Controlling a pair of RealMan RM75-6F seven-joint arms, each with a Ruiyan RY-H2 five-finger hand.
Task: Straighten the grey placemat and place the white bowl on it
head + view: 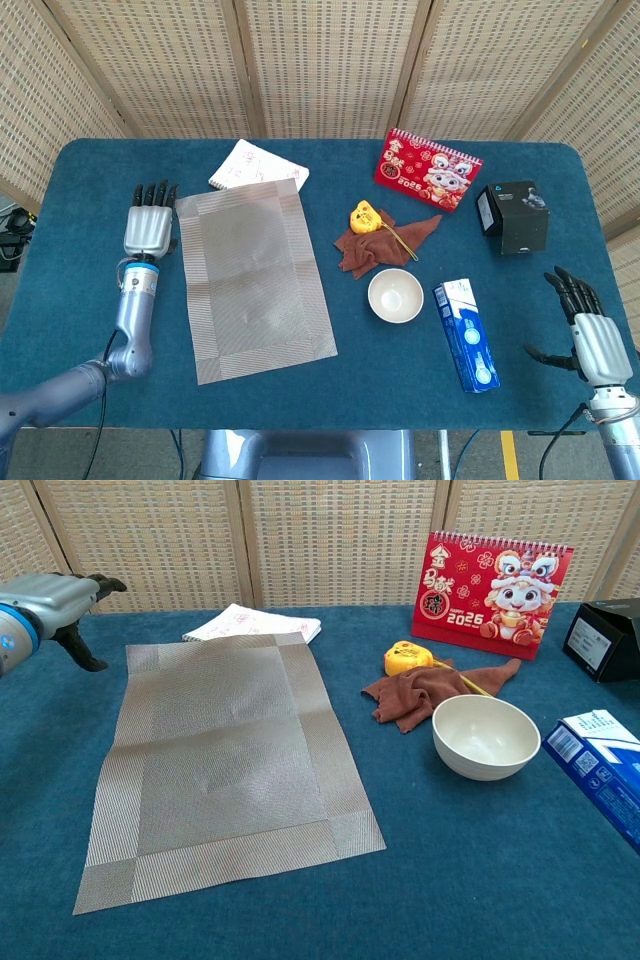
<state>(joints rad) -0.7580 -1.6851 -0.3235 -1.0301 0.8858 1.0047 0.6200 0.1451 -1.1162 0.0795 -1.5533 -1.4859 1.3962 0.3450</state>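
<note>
The left robot hand (146,226) is hovering just beside the left edge of the grey placemat (255,277), near its far corner, holding nothing. Its fingers are lying straight and close together, pointing away from the robot, while the thumb is hanging downward in the chest view. The right robot hand (592,335) is sitting well apart from the placemat, far to its right, fingers extended and slightly spread, thumb sticking out sideways, empty.
</note>
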